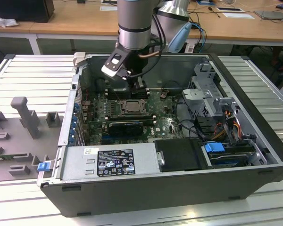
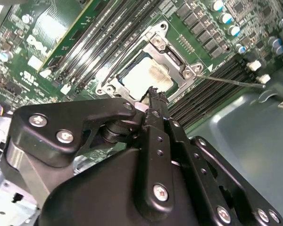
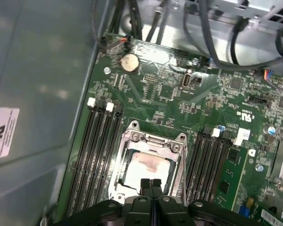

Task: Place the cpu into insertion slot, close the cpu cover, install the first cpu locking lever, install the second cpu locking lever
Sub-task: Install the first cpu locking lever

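Note:
The cpu lies flat in the insertion slot on the green motherboard, its silver top smeared in the middle. The cpu cover lies down over it, framing the chip through its window. My gripper is shut with nothing between its fingers, its tips just above the slot's edge. In the second wrist view the gripper hangs over the rim of the cpu, and a thin lever rod sticks out from the slot's corner across the memory slots. The exterior view has the gripper right above the cpu.
Long black memory slots flank the socket on both sides. The open case's wall, a power supply, a drive cage and loose cables surround the board. Grey fixtures stand on the table at the exterior view's left.

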You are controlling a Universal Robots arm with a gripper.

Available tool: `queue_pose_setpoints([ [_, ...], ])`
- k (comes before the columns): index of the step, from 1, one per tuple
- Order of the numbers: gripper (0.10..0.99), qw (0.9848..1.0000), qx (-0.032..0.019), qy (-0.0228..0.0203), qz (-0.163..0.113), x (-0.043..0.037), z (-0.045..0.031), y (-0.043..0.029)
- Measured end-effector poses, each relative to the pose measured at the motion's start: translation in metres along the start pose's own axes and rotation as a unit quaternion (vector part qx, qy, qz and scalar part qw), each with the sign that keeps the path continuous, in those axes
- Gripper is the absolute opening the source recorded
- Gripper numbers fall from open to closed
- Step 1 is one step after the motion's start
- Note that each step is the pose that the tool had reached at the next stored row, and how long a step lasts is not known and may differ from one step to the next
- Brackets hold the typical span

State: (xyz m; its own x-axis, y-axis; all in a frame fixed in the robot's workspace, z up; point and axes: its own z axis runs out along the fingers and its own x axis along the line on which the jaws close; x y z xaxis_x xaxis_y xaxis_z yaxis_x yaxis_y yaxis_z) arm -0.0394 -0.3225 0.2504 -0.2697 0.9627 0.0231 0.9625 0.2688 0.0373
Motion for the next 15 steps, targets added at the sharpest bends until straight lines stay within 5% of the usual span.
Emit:
queue_pose_setpoints([
  [6, 0.106, 0.9978, 0.0018, 0.0012, -0.066, 0.0, 0.0001, 0.0],
  [9, 0.106, 0.9943, 0.0027, 0.0027, -0.106, 0.0, 0.0, 0.0],
  [12, 0.106, 0.9881, 0.0038, 0.0045, -0.154, 0.0, 0.0001, 0.0],
  [15, 0.106, 0.9854, 0.0041, 0.0051, -0.17, 0.0, 0.0001, 0.0],
])
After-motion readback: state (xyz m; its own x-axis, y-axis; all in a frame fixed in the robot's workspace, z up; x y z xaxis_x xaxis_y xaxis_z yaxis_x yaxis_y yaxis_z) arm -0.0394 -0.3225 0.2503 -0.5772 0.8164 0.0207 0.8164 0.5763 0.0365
